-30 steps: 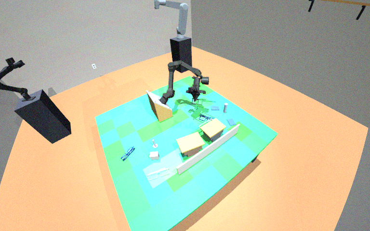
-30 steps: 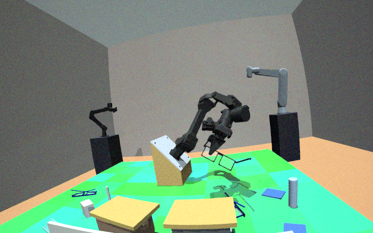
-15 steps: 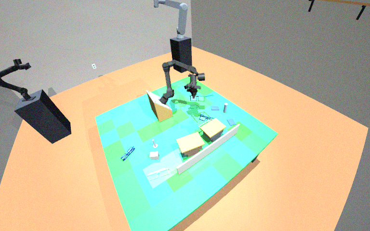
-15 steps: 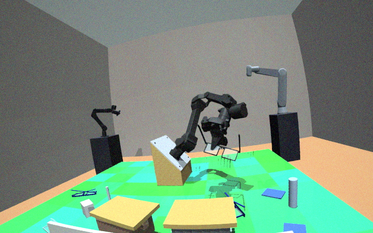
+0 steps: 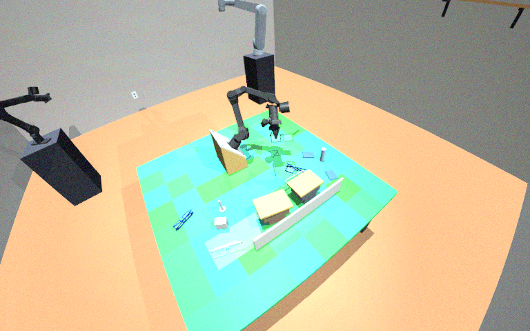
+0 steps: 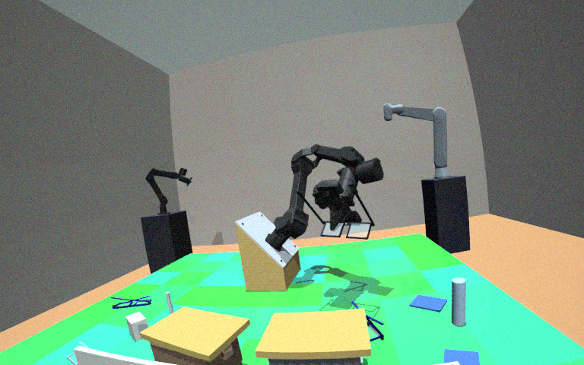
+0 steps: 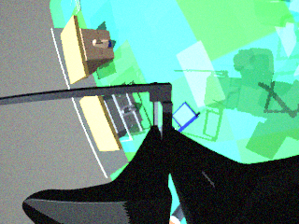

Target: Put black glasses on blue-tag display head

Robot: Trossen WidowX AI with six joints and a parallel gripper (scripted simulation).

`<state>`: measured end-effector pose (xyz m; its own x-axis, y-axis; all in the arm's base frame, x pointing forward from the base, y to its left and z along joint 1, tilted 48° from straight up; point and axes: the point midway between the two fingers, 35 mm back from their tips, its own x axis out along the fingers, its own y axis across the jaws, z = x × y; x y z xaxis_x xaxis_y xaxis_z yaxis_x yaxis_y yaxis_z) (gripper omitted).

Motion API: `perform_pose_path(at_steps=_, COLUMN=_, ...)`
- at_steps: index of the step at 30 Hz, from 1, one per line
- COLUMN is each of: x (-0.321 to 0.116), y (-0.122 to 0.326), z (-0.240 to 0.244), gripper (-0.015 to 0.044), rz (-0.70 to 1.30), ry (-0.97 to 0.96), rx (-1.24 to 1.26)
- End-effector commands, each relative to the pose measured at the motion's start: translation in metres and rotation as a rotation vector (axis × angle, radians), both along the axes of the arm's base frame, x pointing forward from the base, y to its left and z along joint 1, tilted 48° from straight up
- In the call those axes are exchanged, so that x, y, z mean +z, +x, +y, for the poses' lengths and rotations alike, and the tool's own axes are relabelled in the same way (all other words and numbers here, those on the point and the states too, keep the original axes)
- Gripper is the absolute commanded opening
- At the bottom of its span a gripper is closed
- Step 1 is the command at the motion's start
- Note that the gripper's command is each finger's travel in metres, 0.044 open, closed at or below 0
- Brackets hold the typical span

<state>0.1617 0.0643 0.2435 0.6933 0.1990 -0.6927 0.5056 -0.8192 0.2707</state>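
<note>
My gripper [image 5: 275,136] [image 6: 334,227] [image 7: 159,131] is shut on the black glasses [image 5: 287,137] [image 6: 359,223] [image 7: 84,92], at the front frame near one lens. They hang in the air beyond the heads, lenses low in the exterior view, both temples spread and rising backward. One temple crosses the left of the wrist view. A brown head [image 5: 275,216] [image 7: 96,45] and a grey head [image 5: 306,194] [image 7: 117,115] stand under yellow boards. A pale frame shows around the grey head's face. A small dark blue spot beside the brown head may be the tag; I cannot tell.
Yellow boards [image 5: 272,203] [image 6: 315,332] overhang the heads, with a low white wall [image 5: 299,214] behind them. Blue glasses [image 5: 183,220] [image 6: 131,303], a white block [image 5: 221,222], a thin post [image 5: 220,205], a grey cylinder [image 5: 323,154] [image 6: 458,302] and blue plates [image 6: 428,303] stand or lie around.
</note>
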Motion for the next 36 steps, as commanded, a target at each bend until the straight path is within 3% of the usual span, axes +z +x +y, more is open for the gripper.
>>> perform_pose_path(at_steps=1, x=0.000, y=0.000, z=0.000, gripper=0.0000, rz=-0.001, ry=-0.004, rx=0.005)
perform_pose_path(at_steps=18, x=-0.003, y=0.003, z=0.001, gripper=0.0000, rz=0.013, ry=-0.021, rx=0.014)
perform_pose_path(at_steps=36, x=-0.057, y=0.044, z=-0.007, gripper=0.0000, rz=0.264, ry=-0.214, rx=0.211)
